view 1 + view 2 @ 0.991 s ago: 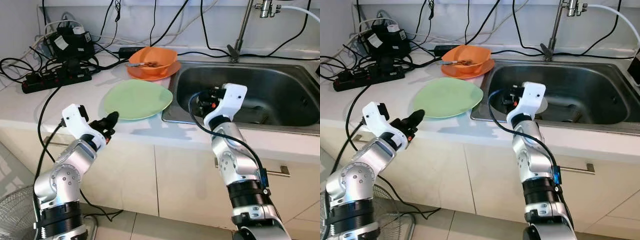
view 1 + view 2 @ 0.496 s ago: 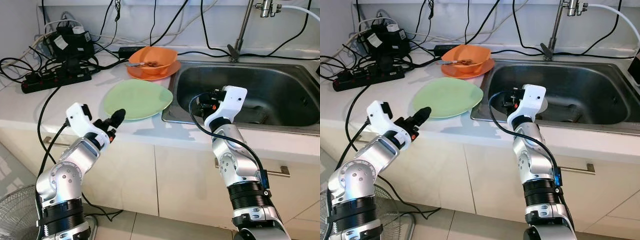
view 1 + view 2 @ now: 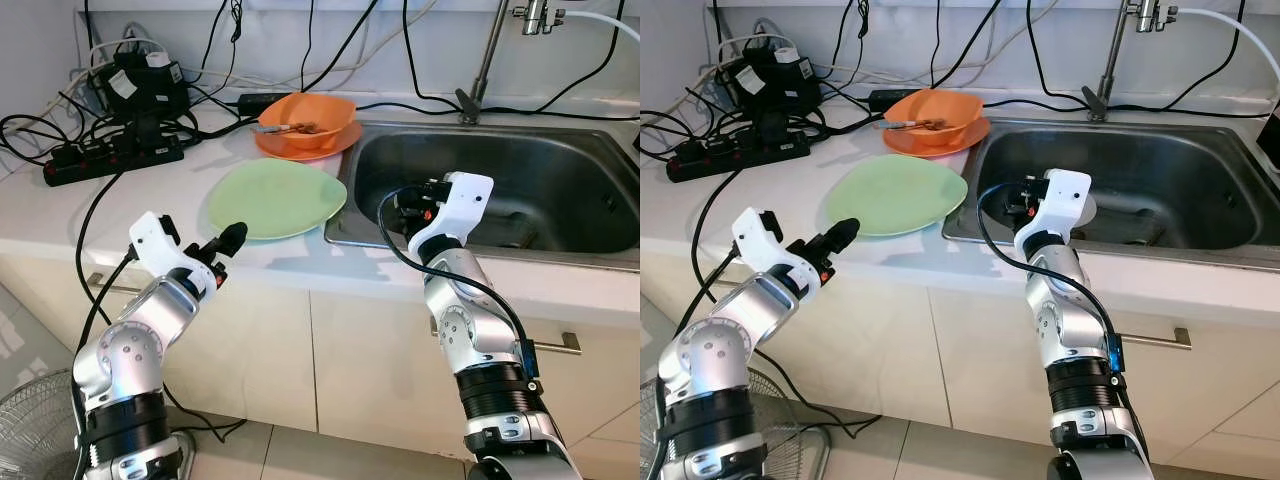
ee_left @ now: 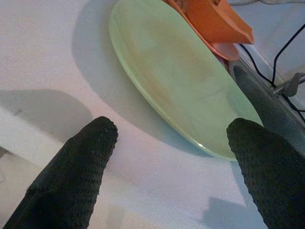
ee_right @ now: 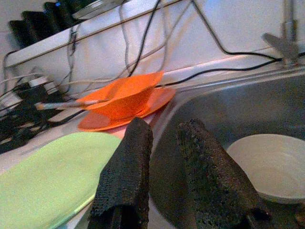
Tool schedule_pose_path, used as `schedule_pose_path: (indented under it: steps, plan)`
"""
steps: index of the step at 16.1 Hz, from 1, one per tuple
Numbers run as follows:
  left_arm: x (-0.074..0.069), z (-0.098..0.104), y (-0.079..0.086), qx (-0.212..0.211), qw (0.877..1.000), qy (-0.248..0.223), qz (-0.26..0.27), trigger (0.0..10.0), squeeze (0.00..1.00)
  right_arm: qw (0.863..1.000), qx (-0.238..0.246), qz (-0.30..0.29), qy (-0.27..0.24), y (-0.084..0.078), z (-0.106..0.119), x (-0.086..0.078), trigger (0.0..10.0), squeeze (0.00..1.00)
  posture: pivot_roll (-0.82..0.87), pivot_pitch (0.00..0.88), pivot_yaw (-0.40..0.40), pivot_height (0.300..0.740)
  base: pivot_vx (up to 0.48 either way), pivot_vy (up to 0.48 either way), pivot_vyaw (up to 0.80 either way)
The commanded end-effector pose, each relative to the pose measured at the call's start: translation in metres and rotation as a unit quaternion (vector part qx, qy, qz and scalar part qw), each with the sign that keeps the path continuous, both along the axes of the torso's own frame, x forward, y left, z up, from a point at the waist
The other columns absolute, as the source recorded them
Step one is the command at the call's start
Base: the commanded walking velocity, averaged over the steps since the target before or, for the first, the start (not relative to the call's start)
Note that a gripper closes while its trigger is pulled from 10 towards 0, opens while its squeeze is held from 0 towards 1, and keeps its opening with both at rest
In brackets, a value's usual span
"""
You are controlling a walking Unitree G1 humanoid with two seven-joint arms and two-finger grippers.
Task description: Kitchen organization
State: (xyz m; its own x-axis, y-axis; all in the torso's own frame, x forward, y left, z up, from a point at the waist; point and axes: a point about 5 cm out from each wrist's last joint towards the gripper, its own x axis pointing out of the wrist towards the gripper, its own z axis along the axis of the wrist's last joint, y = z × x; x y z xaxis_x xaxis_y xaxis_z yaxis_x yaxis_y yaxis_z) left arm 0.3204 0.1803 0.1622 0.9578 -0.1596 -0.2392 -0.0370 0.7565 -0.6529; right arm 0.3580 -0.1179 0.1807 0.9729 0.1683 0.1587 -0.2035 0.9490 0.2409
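Lying just beyond the left gripper [image 4: 167, 157]: green plate [image 4: 181, 81].

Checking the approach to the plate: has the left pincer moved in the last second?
Yes. The left pincer has only turned slightly near the green plate; its tips still sit about as far from the plate's near rim as before, not touching it.
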Motion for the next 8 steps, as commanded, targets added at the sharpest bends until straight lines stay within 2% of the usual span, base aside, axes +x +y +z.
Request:
schedule_pose_path:
  steps: [1, 4, 7, 8]
  plan:
    - [0.003, 0.001, -0.003, -0.003, 1.000, 0.001, -0.005, 10.0, 0.00, 0.999, 0.005, 0.037, -0.010, 0.005, 0.007, -0.002, 10.0, 0.00, 0.07, 0.008, 0.075, 0.740, 0.000, 0.000, 0.00]
    - [0.006, -0.001, -0.008, -0.006, 1.000, 0.003, -0.012, 10.0, 0.00, 0.984, -0.004, 0.179, 0.004, 0.023, 0.003, -0.018, 10.0, 0.00, 0.06, 0.009, 0.073, 0.740, 0.000, 0.000, 0.00]
    - [0.006, 0.000, -0.009, -0.010, 1.000, 0.002, -0.014, 10.0, 0.00, 0.975, 0.010, 0.222, 0.011, 0.027, 0.001, -0.027, 10.0, 0.00, 0.06, 0.010, 0.070, 0.740, 0.000, 0.000, 0.00]
    - [0.006, 0.000, -0.009, -0.011, 1.000, 0.002, -0.014, 10.0, 0.00, 0.970, 0.001, 0.241, 0.013, 0.028, -0.001, -0.030, 10.0, 0.00, 0.06, 0.010, 0.070, 0.740, 0.000, 0.000, 0.00]
